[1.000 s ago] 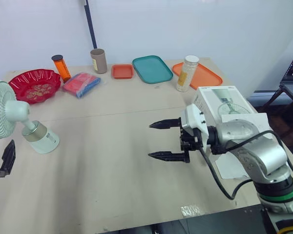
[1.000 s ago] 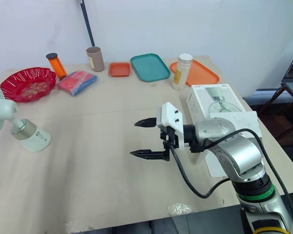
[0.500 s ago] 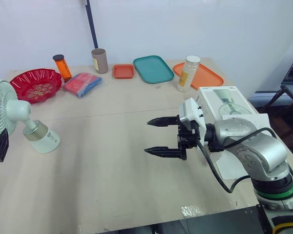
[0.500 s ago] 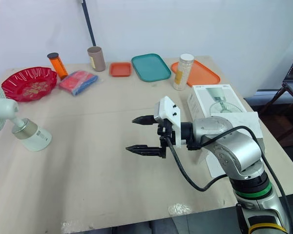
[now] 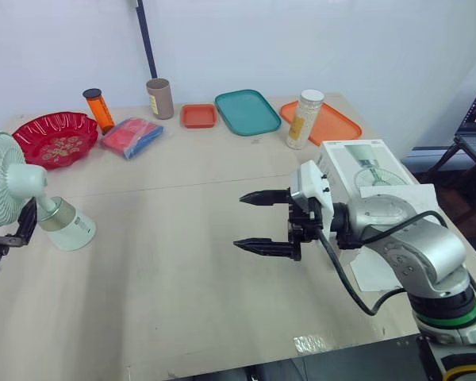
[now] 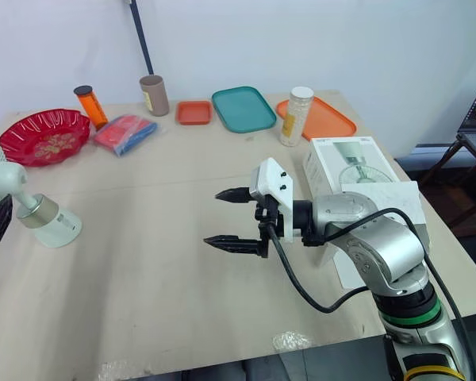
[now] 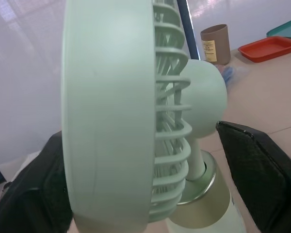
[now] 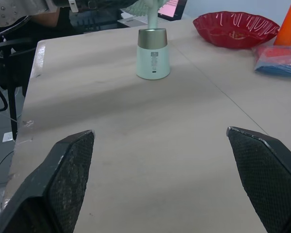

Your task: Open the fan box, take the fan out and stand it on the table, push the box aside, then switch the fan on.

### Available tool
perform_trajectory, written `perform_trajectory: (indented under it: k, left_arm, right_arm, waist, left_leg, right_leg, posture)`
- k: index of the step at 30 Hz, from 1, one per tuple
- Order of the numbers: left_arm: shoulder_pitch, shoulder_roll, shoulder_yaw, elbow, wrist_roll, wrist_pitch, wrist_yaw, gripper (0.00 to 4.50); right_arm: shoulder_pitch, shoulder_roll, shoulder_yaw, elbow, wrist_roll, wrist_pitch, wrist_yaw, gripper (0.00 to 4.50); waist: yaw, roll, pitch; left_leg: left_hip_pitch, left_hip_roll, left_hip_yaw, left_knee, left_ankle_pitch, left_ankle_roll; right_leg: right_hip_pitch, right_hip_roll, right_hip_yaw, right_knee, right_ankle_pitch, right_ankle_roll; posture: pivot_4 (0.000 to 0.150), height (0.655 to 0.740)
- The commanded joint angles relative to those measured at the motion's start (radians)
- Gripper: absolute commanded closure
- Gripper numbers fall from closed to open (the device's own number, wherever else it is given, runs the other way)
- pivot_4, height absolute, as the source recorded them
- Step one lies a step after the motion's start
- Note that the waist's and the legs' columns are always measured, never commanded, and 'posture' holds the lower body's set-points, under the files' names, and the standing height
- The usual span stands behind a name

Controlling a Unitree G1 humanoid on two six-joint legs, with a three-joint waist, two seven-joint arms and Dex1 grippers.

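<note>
Nearest over the bare front of the desk [image 5: 174,317], the right gripper [image 5: 239,221] hangs with its jaws spread wide and nothing between them. At the desk's left edge, the fan [image 5: 63,224] stands upright on its round base, out of its box and well apart from it. The left gripper [image 7: 138,132] straddles the fan with its jaws spread, one finger on each side of the head; whether either one touches the fan I cannot tell. Behind the right arm, the white box [image 5: 357,163] sits off to the right. Along the back lie a red bowl [image 5: 55,136], an orange bottle [image 5: 99,109], a blue packet [image 5: 132,135], a brown cup [image 5: 159,98], three trays and a jar [image 5: 304,119]. Only the switching-on seems left. The fan looks top-heavy and sits close to the edge, so a finger catching the head, or a hard sideways press, could tip it or slide it off. The switch is not visible, so a blind push may miss it.
</note>
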Motion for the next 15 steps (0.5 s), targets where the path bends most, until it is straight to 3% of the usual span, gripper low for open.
perform_trajectory:
  k: [1, 4, 15]
  left_arm:
    - [0.005, -0.004, 0.018, -0.018, 0.010, -0.008, 0.005, 1.45]
    - [0.009, -0.008, 0.021, -0.024, 0.012, -0.007, 0.006, 2.44]
    - [0.014, -0.028, 0.010, -0.046, 0.001, -0.009, 0.003, 2.50]
  right_arm:
    - [0.002, -0.006, -0.021, -0.037, 0.004, -0.019, -0.002, 0.00]
    - [0.004, -0.008, -0.018, -0.037, -0.001, -0.025, 0.002, 0.00]
    - [0.010, -0.011, -0.011, -0.033, -0.017, -0.043, 0.013, 0.00]
  waist:
    - [0.000, 0.000, 0.000]
    - [0.000, 0.000, 0.000]
    - [0.000, 0.000, 0.000]
  left_leg:
    - [0.000, 0.000, 0.000, 0.000, 0.000, 0.000]
    - [0.000, 0.000, 0.000, 0.000, 0.000, 0.000]
    - [0.000, 0.000, 0.000, 0.000, 0.000, 0.000]
  right_leg:
    - [0.000, 0.000, 0.000, 0.000, 0.000, 0.000]
    - [0.000, 0.000, 0.000, 0.000, 0.000, 0.000]
    - [0.000, 0.000, 0.000, 0.000, 0.000, 0.000]
  posture:
    - [0.150, 0.7400]
    - [0.150, 0.7400]
    - [0.150, 0.7400]
